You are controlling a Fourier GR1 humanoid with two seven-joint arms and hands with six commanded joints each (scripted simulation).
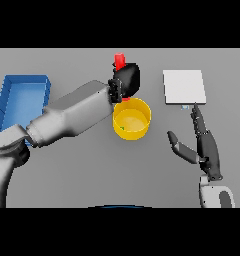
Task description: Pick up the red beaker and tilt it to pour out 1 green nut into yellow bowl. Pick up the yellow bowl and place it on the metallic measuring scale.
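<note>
My left hand (127, 79) is shut on the red beaker (120, 61), holding it above the far rim of the yellow bowl (141, 107). Most of the beaker is hidden by the hand; only its red top shows, and a bit of red below the hand. A small green nut (122, 128) lies inside the bowl near its left wall. The metallic measuring scale (184, 86) is a pale square plate to the right of the bowl. My right hand (202, 145) is open with straight fingers, in front of the scale and right of the bowl.
A blue tray (22, 97) lies at the left side of the grey table, partly behind my left arm.
</note>
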